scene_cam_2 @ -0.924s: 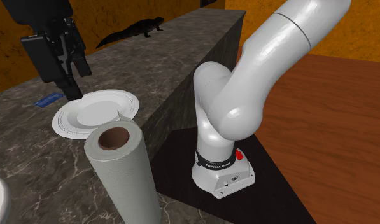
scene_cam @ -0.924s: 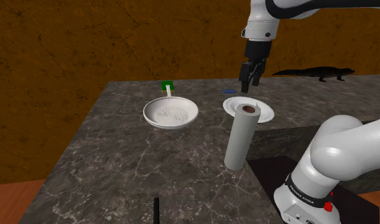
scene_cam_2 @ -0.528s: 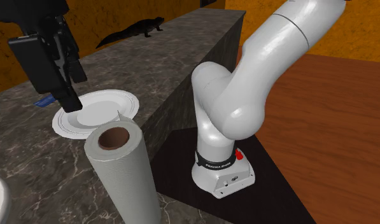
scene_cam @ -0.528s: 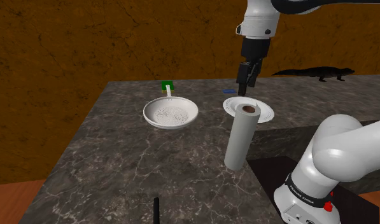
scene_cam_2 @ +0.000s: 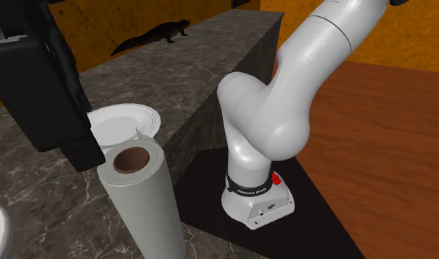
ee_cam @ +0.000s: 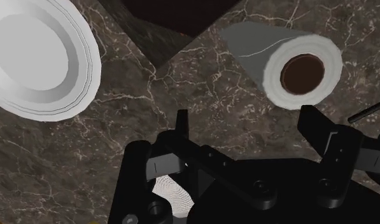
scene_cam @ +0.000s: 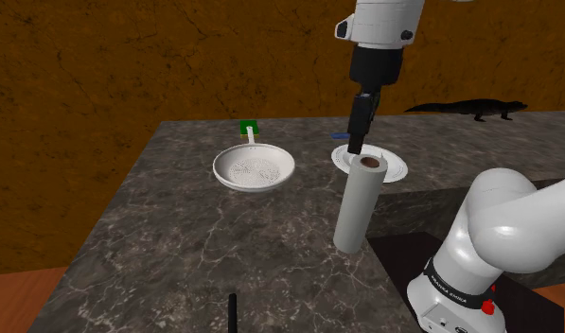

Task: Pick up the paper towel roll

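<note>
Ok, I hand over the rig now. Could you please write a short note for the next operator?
The gripper hovers above the counter with its fingers open and nothing held.
The paper towel roll stands upright near the counter edge by the stand, beside the plate. It is untouched and not between the fingers.
Done: no grasp yet.
Left: bring the fingers around the roll, close them, lift.

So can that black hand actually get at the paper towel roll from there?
Probably yes. The hand hangs open above the upright paper towel roll, slightly off to one side, with nothing between them. The white plate nearby lies flat and low, so it should not get in the way.
</note>
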### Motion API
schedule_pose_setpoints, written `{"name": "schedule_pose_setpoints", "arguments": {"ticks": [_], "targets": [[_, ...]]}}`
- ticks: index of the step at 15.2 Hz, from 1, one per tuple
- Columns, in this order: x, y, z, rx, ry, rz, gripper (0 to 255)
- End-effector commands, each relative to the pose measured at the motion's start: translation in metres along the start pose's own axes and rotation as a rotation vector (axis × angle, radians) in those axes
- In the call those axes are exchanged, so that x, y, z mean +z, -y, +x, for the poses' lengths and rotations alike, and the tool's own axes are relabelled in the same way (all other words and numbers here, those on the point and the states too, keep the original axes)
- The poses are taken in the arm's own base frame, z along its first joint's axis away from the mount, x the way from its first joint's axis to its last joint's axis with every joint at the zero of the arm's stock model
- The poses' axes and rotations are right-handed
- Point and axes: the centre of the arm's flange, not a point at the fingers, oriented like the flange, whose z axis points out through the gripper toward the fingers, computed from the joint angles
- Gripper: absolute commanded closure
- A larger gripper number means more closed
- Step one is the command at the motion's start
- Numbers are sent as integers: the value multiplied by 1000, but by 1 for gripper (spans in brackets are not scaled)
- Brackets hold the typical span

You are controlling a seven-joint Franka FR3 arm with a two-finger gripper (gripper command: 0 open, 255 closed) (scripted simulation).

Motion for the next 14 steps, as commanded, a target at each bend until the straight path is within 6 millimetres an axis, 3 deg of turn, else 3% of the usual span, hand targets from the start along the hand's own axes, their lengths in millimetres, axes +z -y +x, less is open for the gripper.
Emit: {"name": "schedule_pose_setpoints", "arguments": {"ticks": [1,3,12,13,14], "targets": [[-5,29,-5,-50,-9,-9,0],[-9,49,-9,-88,-16,-16,0],[31,50,-9,-88,-16,-16,0],[31,49,-8,-88,-16,-16,255],[31,49,-8,-88,-16,-16,255]]}}
